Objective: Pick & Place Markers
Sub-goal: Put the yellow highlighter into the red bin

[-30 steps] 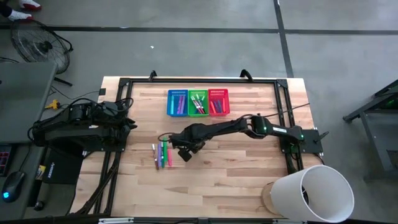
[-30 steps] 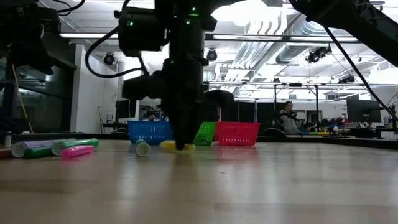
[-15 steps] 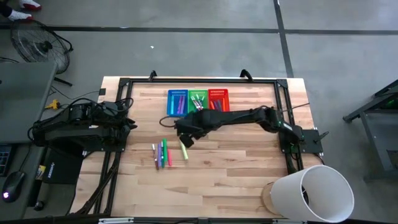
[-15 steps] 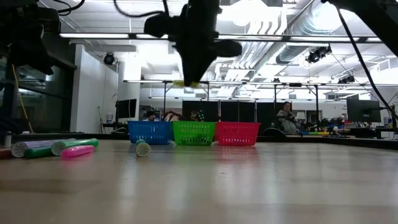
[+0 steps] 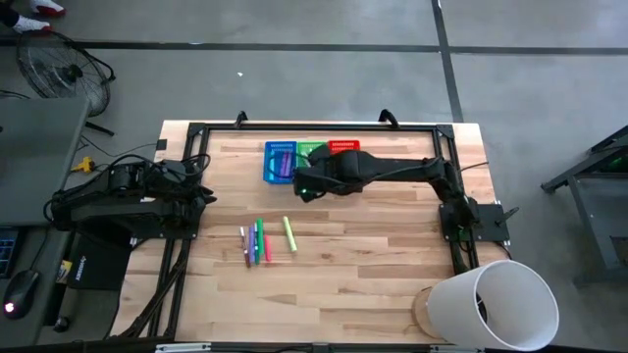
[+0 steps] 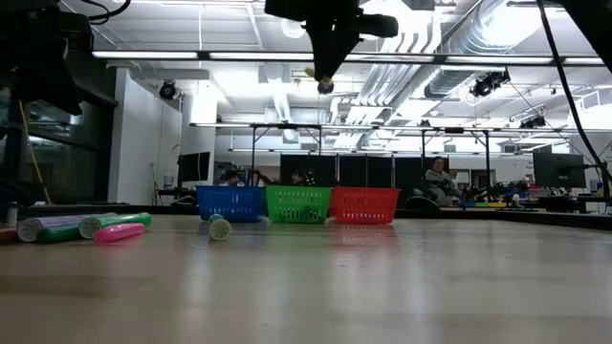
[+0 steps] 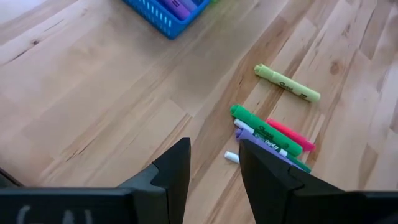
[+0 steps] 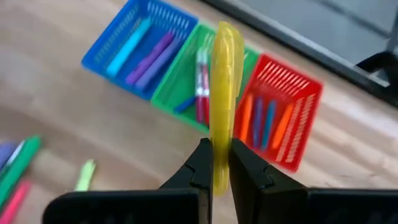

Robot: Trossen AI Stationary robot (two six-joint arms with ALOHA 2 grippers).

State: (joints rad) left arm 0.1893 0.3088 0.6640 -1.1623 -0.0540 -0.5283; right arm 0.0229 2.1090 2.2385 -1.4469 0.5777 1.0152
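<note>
Wooden plank table (image 5: pixel 392 265) on a grey concrete floor, bordered by a black frame; workshop room with ceiling ducts beyond, people seated far behind the baskets in the low view.

Right arm: base at the table's 3 o'clock edge, stretched out long toward 12 o'clock, its wrist above the basket row. Right gripper (image 8: pixel 216 163) raised well clear of the tabletop, fingers clamped on a yellow marker (image 8: pixel 222 93), which stands up between them; in the low view the marker's tip shows just under the gripper, high over the green basket.

Left arm: folded at the table's 9 o'clock edge, idle. Left gripper (image 7: pixel 214 165) with fingers apart, nothing between them, aimed across the board toward the loose markers.

Containers, one row at 12 o'clock, side by side and touching:
- Blue mesh basket (image 8: pixel 115 43): light blue and purple markers lying lengthwise.
- Green mesh basket (image 8: pixel 177 87): red, green and blue markers.
- Red mesh basket (image 8: pixel 298 124): orange and blue markers.

Loose markers, mid-table toward 7 o'clock of the baskets:
- Cluster of markers (image 5: pixel 255 241), green, pink, purple, white-tipped, lying parallel and touching.
- Light green marker (image 5: pixel 289 233) just beside the cluster, apart from it.

Open room: bare wood across the 3 to 6 o'clock half of the board; white cylindrical bin (image 5: pixel 491 304) at the 5 o'clock corner, overhanging the edge.
</note>
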